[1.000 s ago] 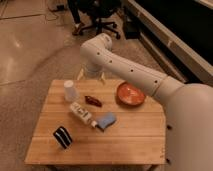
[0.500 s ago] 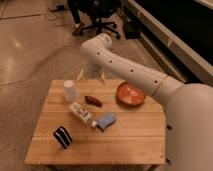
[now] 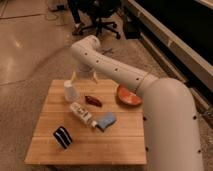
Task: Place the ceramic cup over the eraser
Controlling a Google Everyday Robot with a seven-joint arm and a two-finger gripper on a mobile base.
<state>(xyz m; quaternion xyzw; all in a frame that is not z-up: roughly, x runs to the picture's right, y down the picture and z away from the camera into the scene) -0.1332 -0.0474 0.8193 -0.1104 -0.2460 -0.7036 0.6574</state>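
Observation:
The white ceramic cup stands near the far left corner of the wooden table. The eraser, black with white stripes, lies near the front left. My gripper hangs over the table's far edge, just behind and to the right of the cup and a little above it. Its two fingers are spread apart and hold nothing. The arm reaches in from the right.
A white labelled bottle lies mid-table, with a blue-grey lumpy object at its right end. A dark red oblong item lies right of the cup. An orange-red bowl sits at the far right. An office chair stands behind.

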